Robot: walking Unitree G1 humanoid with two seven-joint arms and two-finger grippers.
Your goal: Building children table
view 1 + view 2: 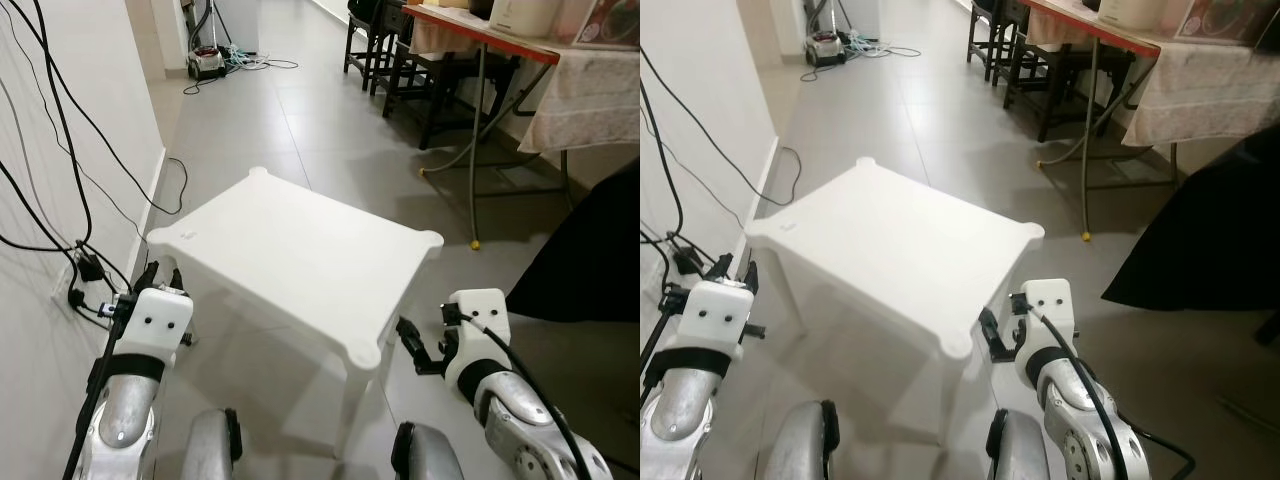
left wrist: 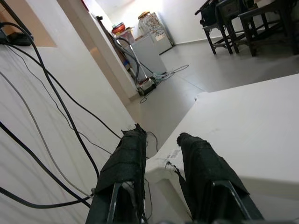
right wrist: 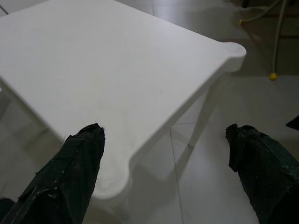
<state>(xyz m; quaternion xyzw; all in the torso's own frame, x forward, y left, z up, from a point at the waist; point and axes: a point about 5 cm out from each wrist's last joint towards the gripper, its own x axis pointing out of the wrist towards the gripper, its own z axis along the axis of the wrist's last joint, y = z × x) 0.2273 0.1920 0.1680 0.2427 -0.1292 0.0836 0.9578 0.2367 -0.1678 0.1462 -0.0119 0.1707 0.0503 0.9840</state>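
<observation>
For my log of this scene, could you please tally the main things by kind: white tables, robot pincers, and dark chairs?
White children's table: 1
Robot pincers: 2, the left pincer and the right pincer, one at each near corner of the table
Dark chairs by the red-edged table: at least 2, overlapping, so the exact number is unclear
Total: at least 5

One white children's table stands on the floor. Two tools flank it: the left tool and the right tool. One red-edged tabletop is behind, with several dark chairs beside it. Several black cables hang on the wall.
</observation>
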